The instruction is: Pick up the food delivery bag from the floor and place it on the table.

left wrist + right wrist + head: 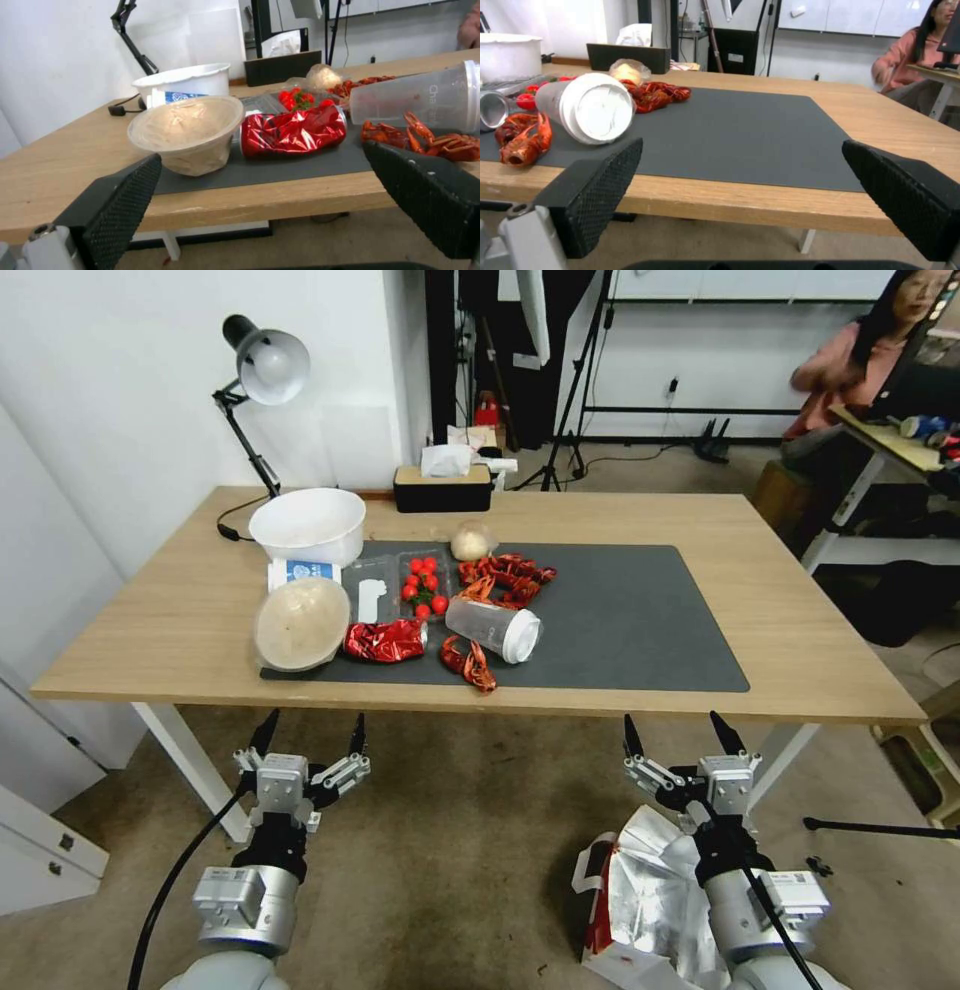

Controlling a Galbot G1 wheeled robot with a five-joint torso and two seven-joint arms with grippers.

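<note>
The food delivery bag [640,895] is lying on the floor [460,860] in front of the table [150,640], low on the robot's right, with its crumpled silver foil lining showing and a red side panel facing left. The right arm is passing over the bag and hiding part of it, so how the bag is standing is hard to judge.

The right gripper [678,732] is hanging just below the table's near edge, above the bag, with its fingers spread wide and nothing between them. The left gripper [310,732] is hovering at the same height on the other side, over bare carpet, its fingers also parted wide and holding nothing.

On the table, a dark grey mat [640,620] is carrying a tipped plastic cup [495,628], a covered bowl [300,622], a crushed red can [385,640], small tomatoes [422,585] and scattered crayfish [505,575]. A white tub [308,525] is sitting behind them, near a desk lamp [265,365].
</note>
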